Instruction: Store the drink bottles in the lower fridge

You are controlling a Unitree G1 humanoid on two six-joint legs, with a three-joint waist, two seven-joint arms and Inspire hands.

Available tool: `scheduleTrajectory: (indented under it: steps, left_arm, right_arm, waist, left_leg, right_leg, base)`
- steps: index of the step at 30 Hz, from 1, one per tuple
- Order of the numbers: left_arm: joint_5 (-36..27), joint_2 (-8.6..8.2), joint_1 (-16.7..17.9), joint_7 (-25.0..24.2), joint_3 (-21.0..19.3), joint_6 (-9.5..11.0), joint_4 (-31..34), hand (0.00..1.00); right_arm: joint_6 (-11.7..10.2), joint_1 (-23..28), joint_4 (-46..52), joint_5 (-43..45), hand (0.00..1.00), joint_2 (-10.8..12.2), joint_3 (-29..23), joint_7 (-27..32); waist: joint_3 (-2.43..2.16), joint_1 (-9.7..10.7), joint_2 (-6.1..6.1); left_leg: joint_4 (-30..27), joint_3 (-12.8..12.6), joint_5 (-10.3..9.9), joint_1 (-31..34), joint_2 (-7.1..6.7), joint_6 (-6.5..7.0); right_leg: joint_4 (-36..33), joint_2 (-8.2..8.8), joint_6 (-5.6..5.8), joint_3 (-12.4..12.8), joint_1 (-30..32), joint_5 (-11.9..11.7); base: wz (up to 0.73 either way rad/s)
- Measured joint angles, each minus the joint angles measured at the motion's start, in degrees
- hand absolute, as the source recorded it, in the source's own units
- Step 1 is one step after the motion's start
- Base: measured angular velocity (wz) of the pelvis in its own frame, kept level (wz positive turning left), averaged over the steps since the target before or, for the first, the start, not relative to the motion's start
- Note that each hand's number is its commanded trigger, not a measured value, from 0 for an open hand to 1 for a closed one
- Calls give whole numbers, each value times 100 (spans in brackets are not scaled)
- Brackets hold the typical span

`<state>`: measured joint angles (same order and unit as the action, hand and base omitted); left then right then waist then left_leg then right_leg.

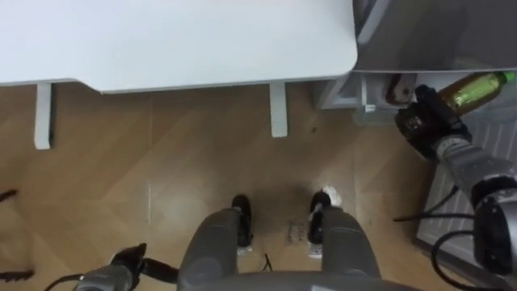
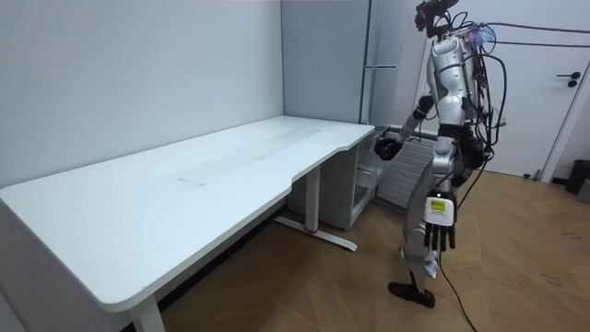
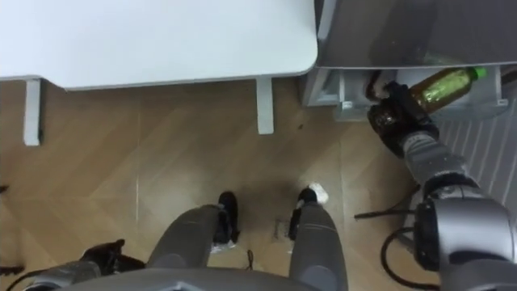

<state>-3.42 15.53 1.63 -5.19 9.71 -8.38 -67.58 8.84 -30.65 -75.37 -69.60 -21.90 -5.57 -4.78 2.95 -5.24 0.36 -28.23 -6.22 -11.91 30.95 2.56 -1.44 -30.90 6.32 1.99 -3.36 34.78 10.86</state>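
Now, beside the white table (image 1: 202, 40) on the wood floor (image 1: 161, 162), its right hand (image 1: 424, 120) grips a bottle (image 1: 475, 89) at the fridge (image 1: 436, 32), left hand (image 2: 439, 226) hanging loose-fingered.

Right arm is out, reaching forward and off to the robot's right. The forearm is stretched nearly straight and the wrist sits in line with it. The right hand (image 1: 424, 121) has its dark fingers curled round the base end of a bottle (image 1: 475, 87), whose cap end juts out beyond the hand. The left arm hangs loose at the side. The left hand (image 2: 439, 221) dangles beside the leg with its fingers straight, relaxed and pointing down, holding nothing. In the room view the robot stands upright with its torso straight.
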Motion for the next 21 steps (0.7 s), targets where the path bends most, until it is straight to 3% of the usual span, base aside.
scheduleTrajectory:
  steps: [3,5,6,19,21]
  left_arm:
    - [-98,19,57,48,0,-7,13,0]
    - [-101,24,64,80,-1,-8,52,0]
    - [-102,31,64,89,-1,-9,87,0]
    - [-98,84,65,111,8,-50,351,0]
    - [-97,84,65,111,85,-74,354,0]
  right_arm:
    - [45,-167,0,-15,99,-69,84,1]
    - [78,-215,0,-14,16,-148,99,4]
    - [99,-225,0,-14,0,-202,101,16]
    - [217,-369,-9,-13,0,-517,268,180]
    - [319,-369,-21,-13,0,-530,331,174]
  waist:
    - [-2,-46,0]
    - [-3,-98,2]
    - [-4,-134,3]
    - [-26,-239,16]
    - [-51,-236,4]
  left_leg:
    - [-70,20,0,107,-22,0]
    - [-111,34,2,158,-28,4]
    - [-135,48,1,173,-33,4]
    - [-194,155,1,244,-27,4]
    - [-179,155,2,237,-27,4]
  right_leg:
    - [-112,28,-8,-4,125,28]
    - [-160,40,-10,-17,159,32]
    - [-187,52,-12,-35,163,42]
    - [-195,59,-41,-163,151,23]
    - [-191,58,-43,-165,145,20]
  base:
    - [5]
    - [7]
    - [7]
    - [4]
    - [0]
